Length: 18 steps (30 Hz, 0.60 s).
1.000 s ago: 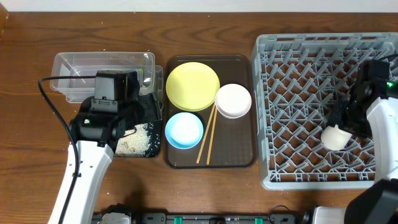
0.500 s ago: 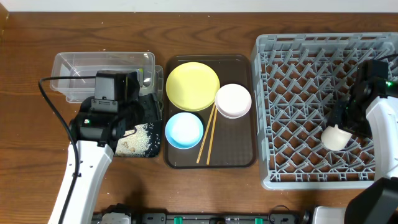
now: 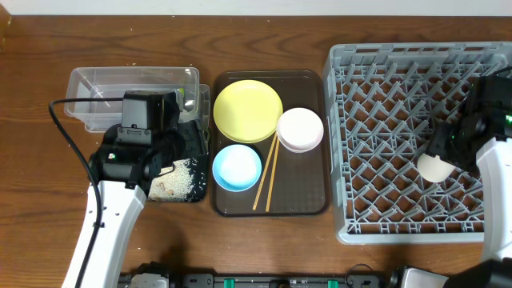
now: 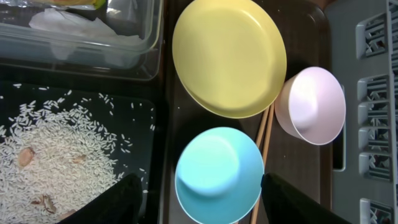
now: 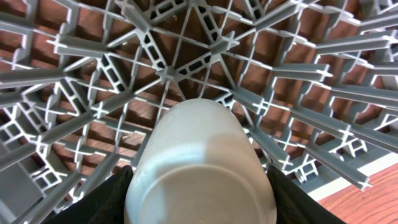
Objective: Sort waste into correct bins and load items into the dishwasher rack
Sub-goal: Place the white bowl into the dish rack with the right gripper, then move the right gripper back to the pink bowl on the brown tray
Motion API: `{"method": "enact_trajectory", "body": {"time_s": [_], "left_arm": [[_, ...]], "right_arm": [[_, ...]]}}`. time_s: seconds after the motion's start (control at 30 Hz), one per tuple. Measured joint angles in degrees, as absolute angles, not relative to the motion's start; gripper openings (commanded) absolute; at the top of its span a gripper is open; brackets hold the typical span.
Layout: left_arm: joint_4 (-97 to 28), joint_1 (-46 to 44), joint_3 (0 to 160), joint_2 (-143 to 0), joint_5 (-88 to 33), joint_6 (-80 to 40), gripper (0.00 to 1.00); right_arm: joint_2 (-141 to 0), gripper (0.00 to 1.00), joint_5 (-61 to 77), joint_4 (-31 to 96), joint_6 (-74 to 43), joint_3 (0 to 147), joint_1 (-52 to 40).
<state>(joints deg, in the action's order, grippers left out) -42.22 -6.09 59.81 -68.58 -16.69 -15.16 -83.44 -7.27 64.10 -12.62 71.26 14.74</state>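
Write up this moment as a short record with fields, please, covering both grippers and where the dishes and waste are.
left gripper: open, nothing between its fingers
right gripper: shut on the small pale cup, over the dishwasher rack
brown tray: holds yellow plate, white bowl, light-blue bowl, chopsticks
black tray: holds rice bits
clear tub: holds white scrap
not yet racked: plate, both bowls, chopsticks
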Motion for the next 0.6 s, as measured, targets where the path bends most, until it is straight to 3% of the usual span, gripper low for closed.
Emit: {"method": "enact_trajectory", "body": {"time_s": [0.1,0.17,0.2,0.27,0.3,0.6], "left_arm": [[-42.2,-6.1,59.8,-68.6,-16.5,-15.2,0.64],[-42.2,-6.1,59.8,-68.6,-16.5,-15.2,0.64],[-42.2,-6.1,59.8,-68.6,-16.5,-15.2,0.64],[-42.2,-6.1,59.8,-68.6,-16.5,-15.2,0.64],[-42.2,-6.1,59.8,-68.6,-16.4,-15.2,0.64],[-43.5,-6.1,59.8,-68.6,-16.3,-15.2,0.65]], "right_arm": [[-85.3,0.01,-7.3,62.8,-12.6,71.0,14.7],[-86.6,0.13,-7.3,62.3,-12.6,70.7,14.8],[-87.1,0.31,-7.3,62.3,-12.6,70.7,14.8],[-88.0,0.84,-7.3,62.4,-12.6,70.6,14.8],[-88.1,0.88,-7.2,62.5,-12.8,70.6,14.8],[-87.2,0.76,-5.7,63.6,-12.0,70.7,14.7]]}}
